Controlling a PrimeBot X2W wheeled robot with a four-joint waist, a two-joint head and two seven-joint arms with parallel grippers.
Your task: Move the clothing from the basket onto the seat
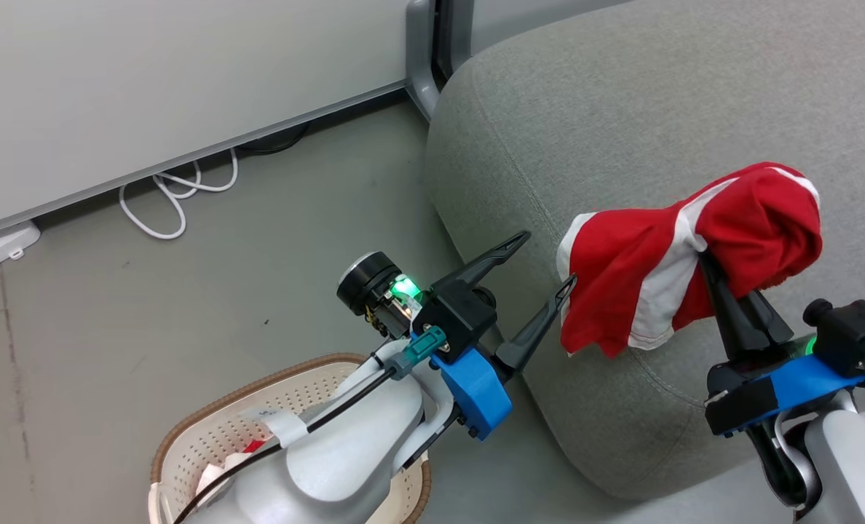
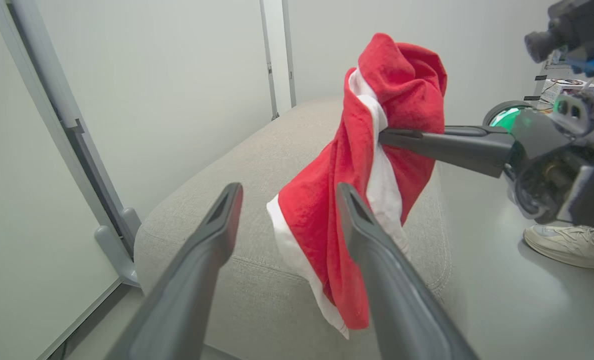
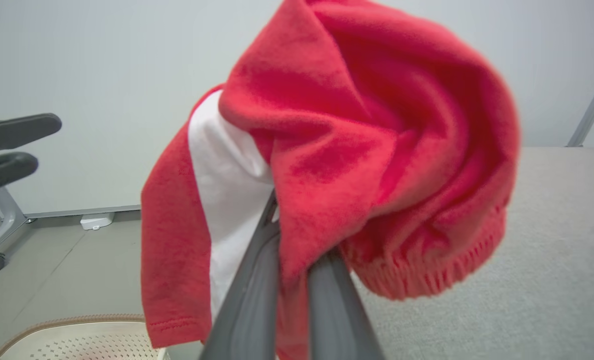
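Head view: right hand (image 1: 716,284), closed tight, pinches the clothing (image 1: 622,284) above the seat (image 1: 622,109) at right of frame. Left wrist view: left hand (image 2: 289,190), spread wide and empty, stands just beside the hanging hem (image 2: 297,260), which could snag on it. Right wrist view: the clothing drapes over the fingers (image 3: 327,310), so on release it may cling rather than drop.

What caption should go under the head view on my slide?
Head view: right end effector shut on a red-and-white garment over the grey seat, left end effector open beside it, basket lower left.
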